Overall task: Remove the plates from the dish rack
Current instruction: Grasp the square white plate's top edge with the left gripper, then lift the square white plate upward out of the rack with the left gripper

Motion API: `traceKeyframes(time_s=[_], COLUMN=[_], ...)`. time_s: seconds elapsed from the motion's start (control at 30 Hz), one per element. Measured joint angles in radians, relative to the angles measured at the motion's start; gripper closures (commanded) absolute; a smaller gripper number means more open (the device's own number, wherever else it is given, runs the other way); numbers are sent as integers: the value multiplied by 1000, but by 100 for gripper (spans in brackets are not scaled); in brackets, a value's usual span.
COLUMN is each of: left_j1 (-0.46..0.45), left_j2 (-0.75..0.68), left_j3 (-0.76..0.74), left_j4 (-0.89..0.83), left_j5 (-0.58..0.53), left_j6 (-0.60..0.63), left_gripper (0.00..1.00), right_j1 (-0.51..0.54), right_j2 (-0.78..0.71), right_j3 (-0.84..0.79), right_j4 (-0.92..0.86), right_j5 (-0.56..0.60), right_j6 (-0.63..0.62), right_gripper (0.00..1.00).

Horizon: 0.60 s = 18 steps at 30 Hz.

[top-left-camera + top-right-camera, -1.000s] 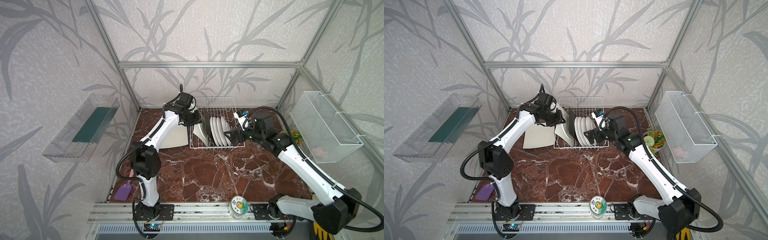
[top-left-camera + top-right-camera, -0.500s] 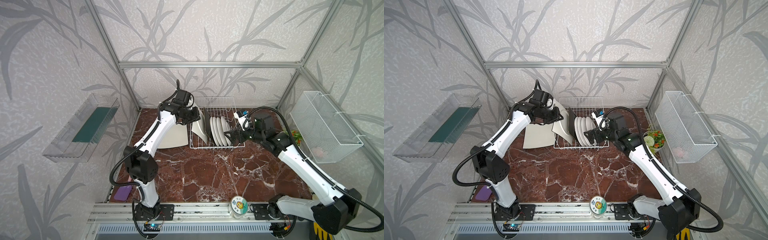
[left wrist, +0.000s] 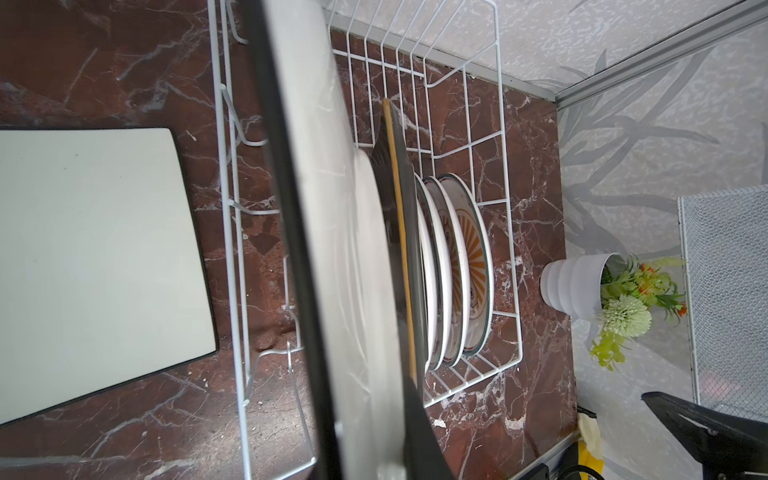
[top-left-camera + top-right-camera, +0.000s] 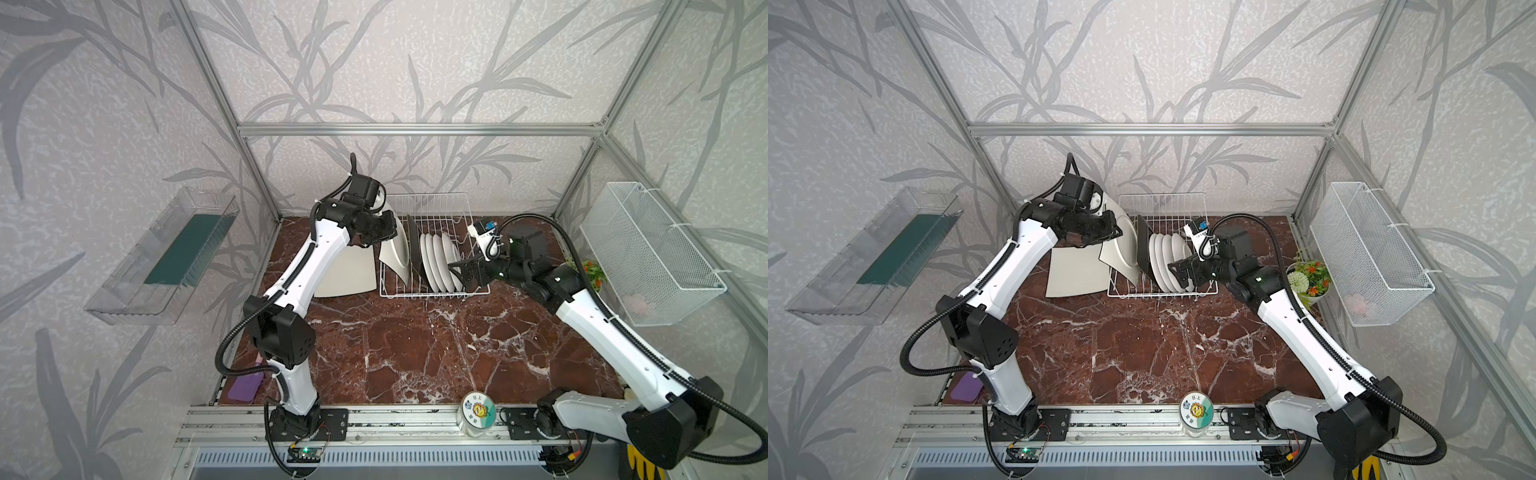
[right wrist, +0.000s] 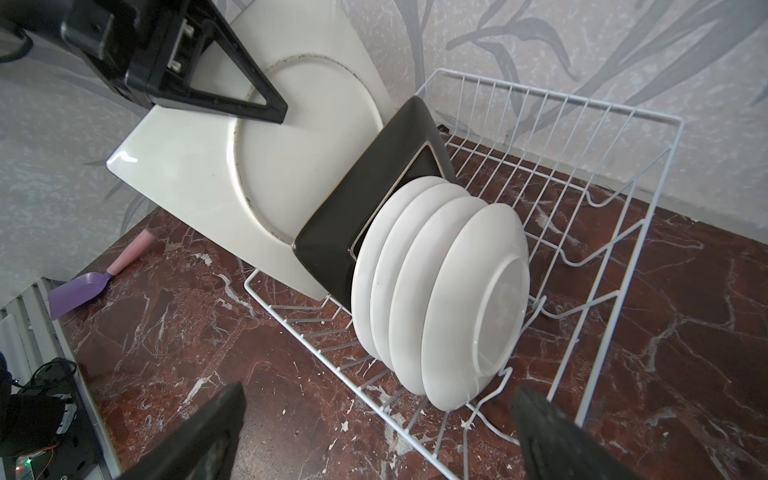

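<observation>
Left pincer [image 5: 272, 111] apparently clamps cream plate [image 5: 299, 178].

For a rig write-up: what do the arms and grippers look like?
The left arm and right arm have white shells, black joint housings and black corrugated cables. The left gripper and right gripper are black; the fingers are triangular open frames.

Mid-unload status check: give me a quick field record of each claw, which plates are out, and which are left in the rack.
left claw: shut on the held cream plate, which is tilted with its lower corner at the end of the dish rack
right claw: open, empty, facing the round plates
unloaded: flat cream plate, lying on the table beside the dish rack
in rack: black plate and four round plates, standing on edge
</observation>
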Motion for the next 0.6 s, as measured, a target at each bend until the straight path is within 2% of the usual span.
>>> traceKeyframes(time_s=[0.33, 0.6], left_j1=[0, 1], left_j2=[-81, -246], left_j3=[1, -73], left_j4=[-6, 65], left_j5=[-42, -87], left_j6=[104, 249], left_gripper=[100, 100], right_j1=[0, 0], right_j2=[0, 1], right_j3=[0, 2], right_j4=[0, -6], right_j5=[0, 7], right_j6=[0, 19], right_gripper=[1, 1])
